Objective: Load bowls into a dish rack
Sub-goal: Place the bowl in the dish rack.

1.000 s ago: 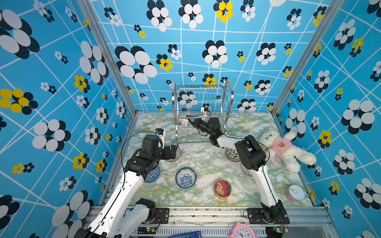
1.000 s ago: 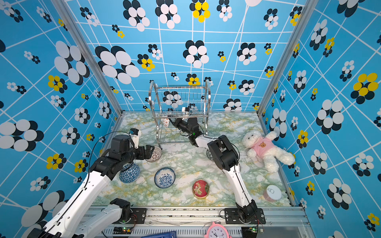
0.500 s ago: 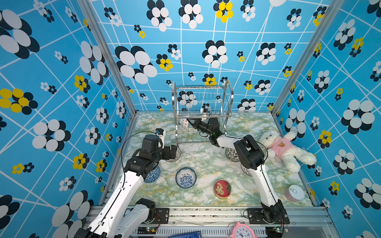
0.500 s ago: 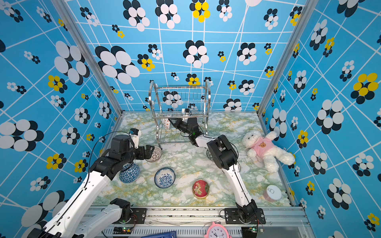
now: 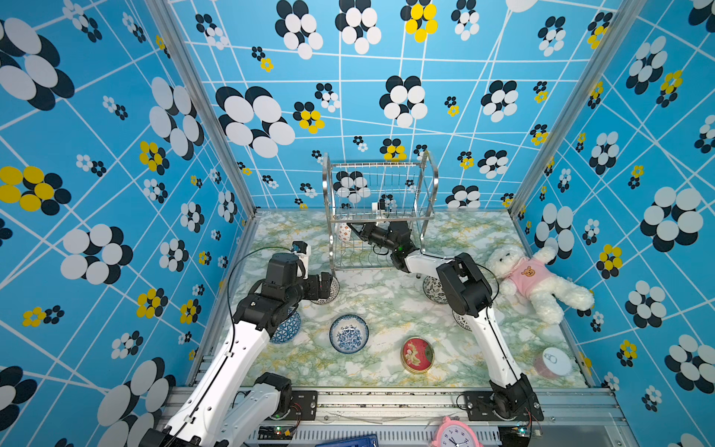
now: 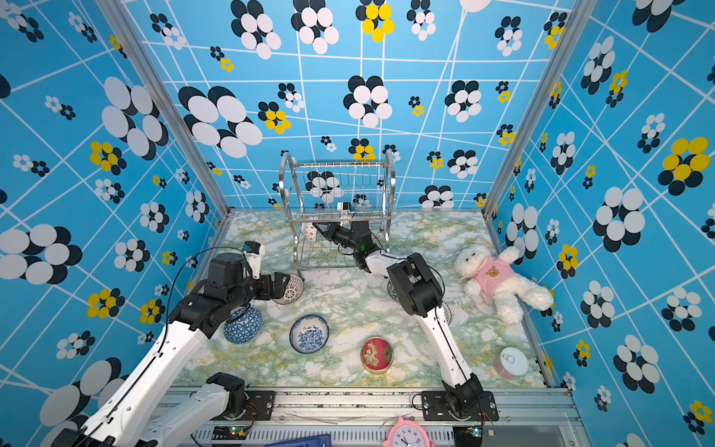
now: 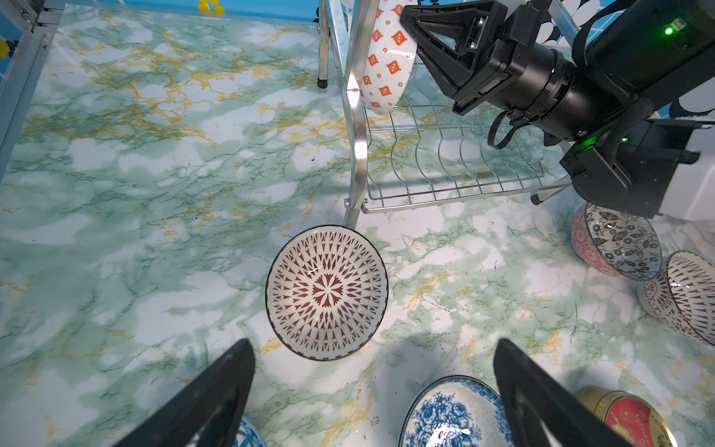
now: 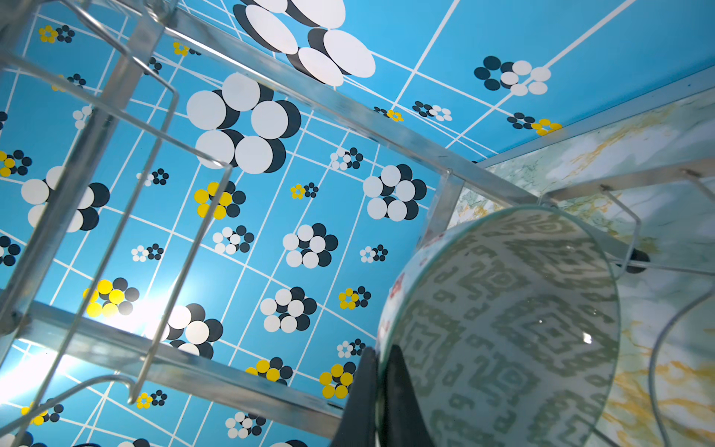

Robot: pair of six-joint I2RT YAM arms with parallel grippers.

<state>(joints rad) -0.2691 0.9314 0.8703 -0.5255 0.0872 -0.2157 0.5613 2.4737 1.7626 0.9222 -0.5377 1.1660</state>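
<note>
The steel dish rack (image 5: 381,165) (image 6: 340,164) stands at the back of the table. My right gripper (image 5: 354,228) (image 8: 381,356) reaches into its lower tier, shut on the rim of a white bowl with orange diamonds (image 5: 343,232) (image 7: 387,65) (image 8: 503,329), held on edge at the rack's left end. My left gripper (image 5: 327,284) (image 7: 371,342) hangs open just short of a brown radial-patterned bowl (image 7: 327,292) (image 6: 292,290) that sits upright by the rack's front leg (image 7: 358,135). A blue floral bowl (image 5: 348,333) and a blue triangle-patterned bowl (image 5: 286,329) lie nearer the front.
A dark leaf-patterned bowl (image 7: 619,244) and another radial bowl (image 7: 685,294) sit by the right arm's elbow. A red tin (image 5: 417,354), a white teddy bear (image 5: 534,282) and a white-lidded can (image 5: 551,362) lie front and right. A pink clock (image 5: 456,433) stands on the front rail.
My right gripper has edged slightly to the left inside the rack with its bowl. The left arm has stayed still.
</note>
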